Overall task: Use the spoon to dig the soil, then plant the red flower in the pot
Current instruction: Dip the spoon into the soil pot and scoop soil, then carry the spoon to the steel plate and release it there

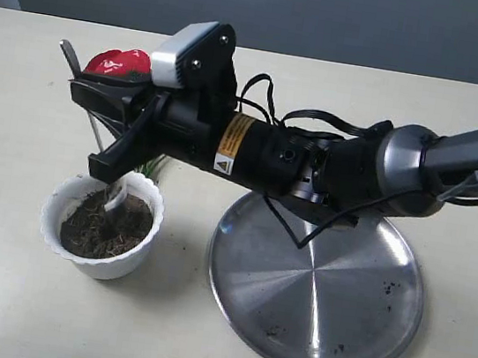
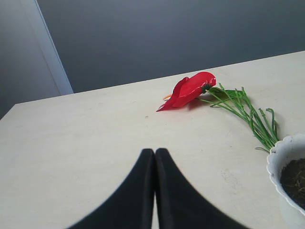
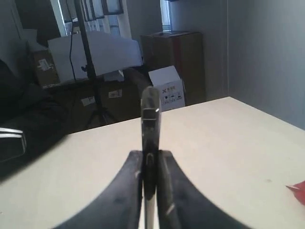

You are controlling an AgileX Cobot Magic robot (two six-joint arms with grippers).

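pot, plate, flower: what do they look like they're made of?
Pot: smooth white with a slight gloss; ceramic or plastic, can't tell which.
Plate: metal, likely stainless steel; brushed circular sheen and reflections.
Flower: probably plastic; glossy, uniform red bloom and thin, even green stems.

My right arm (image 1: 269,152) is black with a grey PIPER link (image 1: 464,162), yellow warning sticker (image 1: 234,143), loose black cables (image 1: 319,119) and a white wrist camera (image 1: 183,54).
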